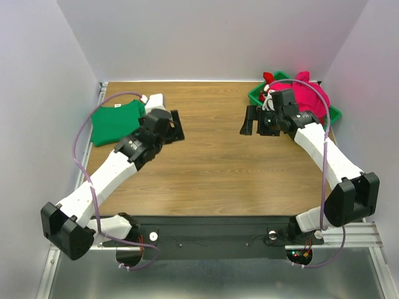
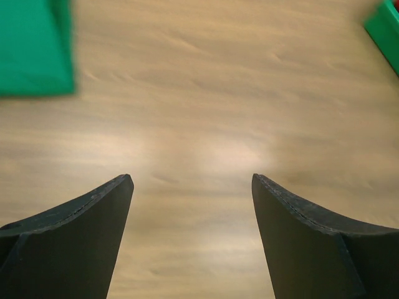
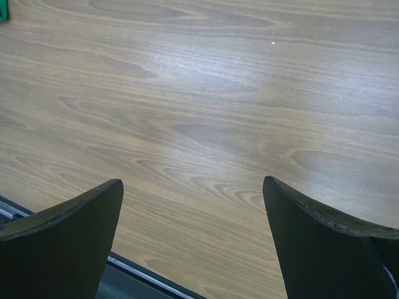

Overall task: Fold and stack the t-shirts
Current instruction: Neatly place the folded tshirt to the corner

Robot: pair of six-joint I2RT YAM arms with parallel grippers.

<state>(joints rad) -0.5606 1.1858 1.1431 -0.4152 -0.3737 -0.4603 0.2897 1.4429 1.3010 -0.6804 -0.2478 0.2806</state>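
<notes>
My left gripper, right gripper both gaping, empty. Next: right pinches pink t-shirt alone, lifts clear of green bin rim.

white arms, black joints, lilac-looking cables

Wooden table below left gripper, dark fingers spread wide, blurred green t-shirt upper left, green bin corner upper right

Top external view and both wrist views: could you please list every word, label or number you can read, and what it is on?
None: no text can be read in any view.
The green t-shirt, the pink t-shirt, the green bin and the wooden table show no legible writing.
</notes>
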